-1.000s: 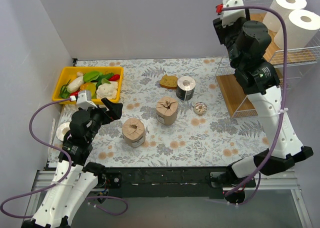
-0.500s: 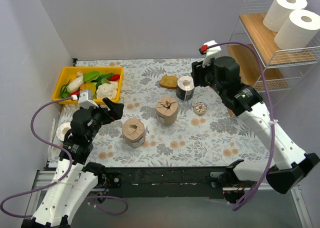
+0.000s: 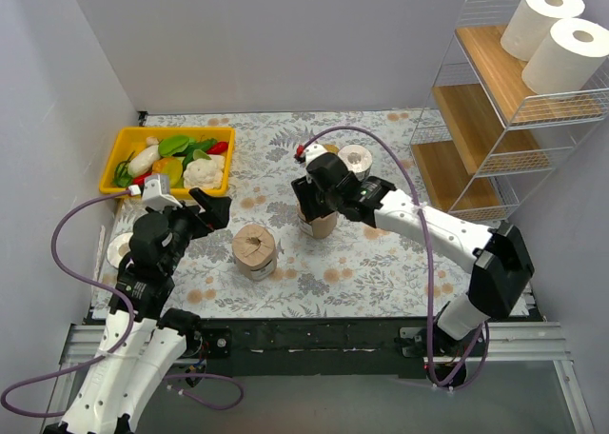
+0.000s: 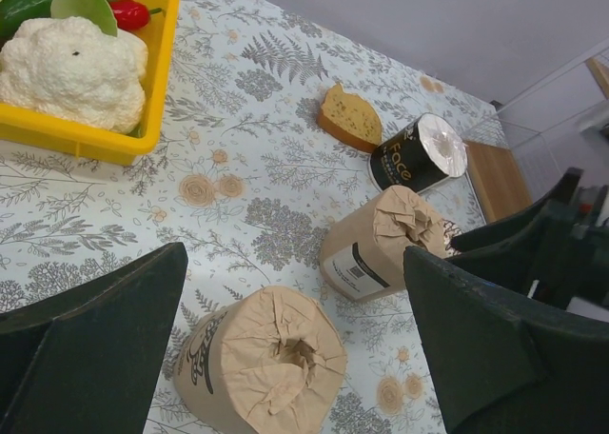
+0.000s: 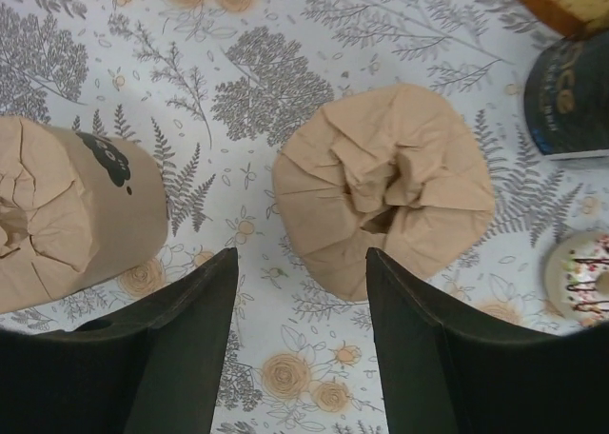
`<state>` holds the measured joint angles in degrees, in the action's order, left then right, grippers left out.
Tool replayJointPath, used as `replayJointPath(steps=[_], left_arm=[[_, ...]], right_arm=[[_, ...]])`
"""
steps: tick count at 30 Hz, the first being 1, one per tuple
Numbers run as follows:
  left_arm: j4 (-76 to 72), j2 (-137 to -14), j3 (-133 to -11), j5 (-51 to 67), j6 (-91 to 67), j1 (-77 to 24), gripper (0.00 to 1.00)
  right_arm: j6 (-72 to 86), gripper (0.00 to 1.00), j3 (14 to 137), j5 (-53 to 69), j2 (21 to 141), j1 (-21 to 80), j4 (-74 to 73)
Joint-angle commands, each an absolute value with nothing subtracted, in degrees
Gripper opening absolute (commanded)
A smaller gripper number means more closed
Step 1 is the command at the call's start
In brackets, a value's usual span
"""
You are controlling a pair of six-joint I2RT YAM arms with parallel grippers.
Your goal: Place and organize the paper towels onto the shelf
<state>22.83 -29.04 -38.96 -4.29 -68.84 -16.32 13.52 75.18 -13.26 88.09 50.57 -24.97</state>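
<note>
Overhead view: I find the shelf [image 3: 476,110] at the far right of the table, two white rolls [image 3: 535,20] on its top tier, the lower boards bare; the right gripper [image 3: 314,204] hangs over the middle brown roll [image 3: 321,226]; the near brown roll [image 3: 255,251] stands apart to its left; the dark-labelled roll [image 3: 354,158] shows just behind the arm; the left gripper [image 3: 211,210] is held off the cloth, clear of all rolls.

Left wrist view: left gripper [image 4: 293,272] spread wide, holding nothing; near brown roll [image 4: 262,363] below it, middle brown roll [image 4: 381,239] and dark-labelled roll [image 4: 419,153] beyond; bread slice [image 4: 349,118] and yellow bin [image 4: 95,139] noted.

Right wrist view: right gripper [image 5: 300,255] parted, gripping nothing; middle brown roll [image 5: 385,187] upright on the cloth just ahead of the fingers [image 5: 181,348], its near edge between their tips; contact I cannot tell.
</note>
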Motion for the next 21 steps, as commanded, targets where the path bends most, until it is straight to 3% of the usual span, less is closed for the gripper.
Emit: replayJointPath(steps=[1, 21], left_arm=[[24.2, -28.0, -40.7, -6.8, -68.9, -16.1, 0.98], [24.2, -27.5, -40.6, -6.8, -69.0, -16.1, 0.98]], right_arm=[[17.2, 0.65, 78.0, -14.8, 91.7, 52.8, -22.1], [13.7, 0.66, 87.2, -25.5, 101.8, 55.6, -27.2]])
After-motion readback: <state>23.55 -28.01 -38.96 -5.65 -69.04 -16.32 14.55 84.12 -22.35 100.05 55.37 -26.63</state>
